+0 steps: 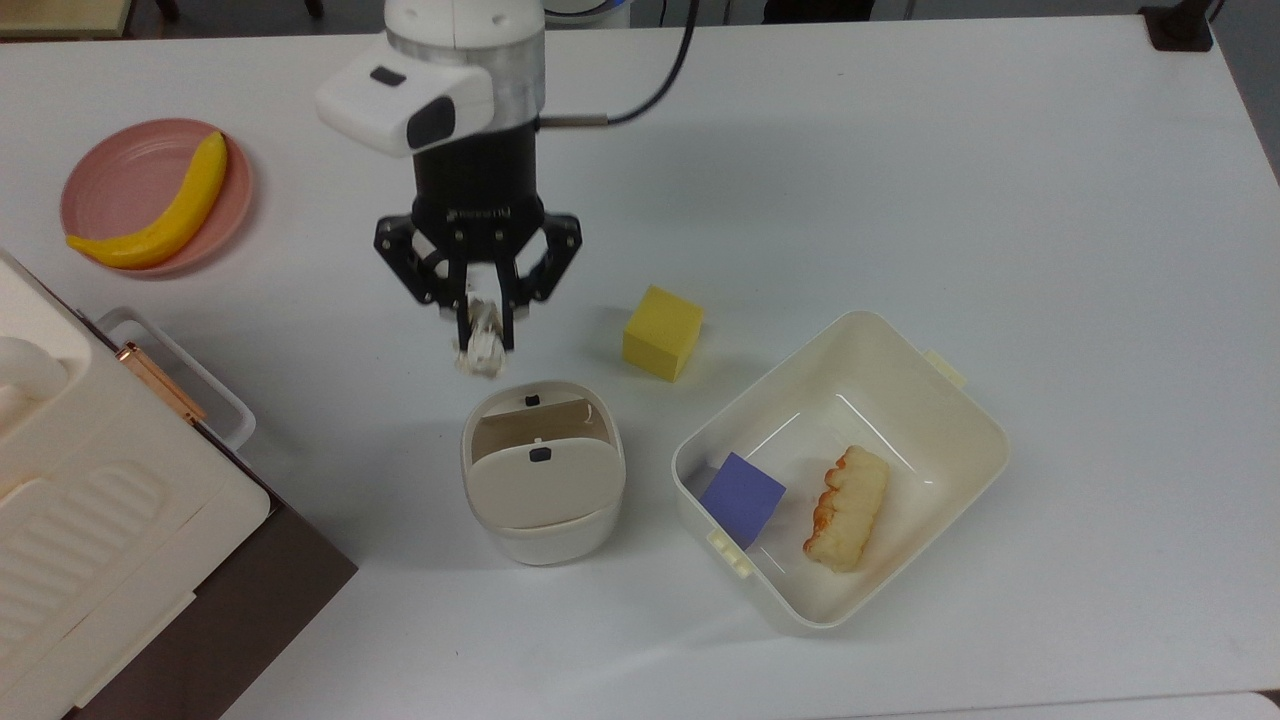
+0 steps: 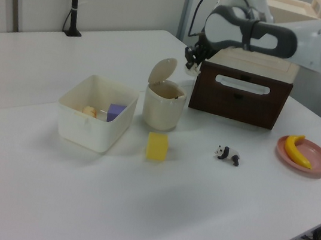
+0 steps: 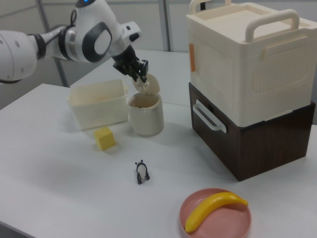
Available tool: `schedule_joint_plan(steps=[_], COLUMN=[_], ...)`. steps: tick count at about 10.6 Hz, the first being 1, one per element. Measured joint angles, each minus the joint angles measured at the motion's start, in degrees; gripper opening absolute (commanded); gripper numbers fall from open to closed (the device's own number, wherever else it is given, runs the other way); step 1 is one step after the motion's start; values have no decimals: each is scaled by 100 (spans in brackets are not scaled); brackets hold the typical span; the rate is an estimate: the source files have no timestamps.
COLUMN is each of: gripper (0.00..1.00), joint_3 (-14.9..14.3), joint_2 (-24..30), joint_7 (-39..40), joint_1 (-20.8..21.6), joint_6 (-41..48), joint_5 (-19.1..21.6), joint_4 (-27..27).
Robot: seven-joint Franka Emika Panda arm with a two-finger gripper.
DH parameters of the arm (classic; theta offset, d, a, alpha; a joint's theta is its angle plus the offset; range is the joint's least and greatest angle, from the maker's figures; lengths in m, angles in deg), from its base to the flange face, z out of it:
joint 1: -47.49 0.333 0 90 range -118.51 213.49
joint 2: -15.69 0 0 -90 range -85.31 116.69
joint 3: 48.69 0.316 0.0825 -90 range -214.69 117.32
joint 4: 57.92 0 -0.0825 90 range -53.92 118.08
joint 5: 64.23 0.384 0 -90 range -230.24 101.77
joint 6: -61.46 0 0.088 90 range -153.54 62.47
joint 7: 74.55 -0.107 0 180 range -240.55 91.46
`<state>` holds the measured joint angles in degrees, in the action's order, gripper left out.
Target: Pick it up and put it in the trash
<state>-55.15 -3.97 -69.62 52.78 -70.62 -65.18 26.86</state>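
My gripper [image 1: 484, 335] hangs in the air just short of the trash [image 1: 545, 541], on its far side in the top view. It is shut on the small off-white, wrinkly paper ball [image 1: 480, 355], which sticks out below the fingertips. The trash is a cream rounded-square bin with its swing flap [image 1: 540, 485] tilted, showing the brown inside. In the left view the gripper [image 2: 191, 62] is above and just right of the bin [image 2: 163, 107], level with the raised flap. In the right view the gripper [image 3: 140, 73] is right over the bin [image 3: 146, 118].
A yellow cube [image 1: 662, 333] sits right of the gripper in the top view. A cream tub [image 1: 962, 400] holds a purple block and a bread piece. A panda figurine [image 2: 228, 155], a pink plate [image 1: 110, 165] with a banana, and a cream box on a brown drawer unit [image 3: 247, 99] stand around.
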Motion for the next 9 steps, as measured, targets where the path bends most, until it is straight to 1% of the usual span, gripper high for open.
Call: schedule_joint_plan(steps=[1, 3, 6, 7, 9], gripper=[100, 100, 100, 100, 100], joint_3=[9, 48, 51, 50, 56], joint_2=[-169, -415, -445, -424, -280], joint_7=[-294, -645, -856, -917, -989], joint_1=[9, 81, 190, 188, 201], joint_6=[-310, -480, -400, -4, 1280], joint_5=[-54, -377, -445, -445, -445], joint_4=[0, -4, -9, -8, -17])
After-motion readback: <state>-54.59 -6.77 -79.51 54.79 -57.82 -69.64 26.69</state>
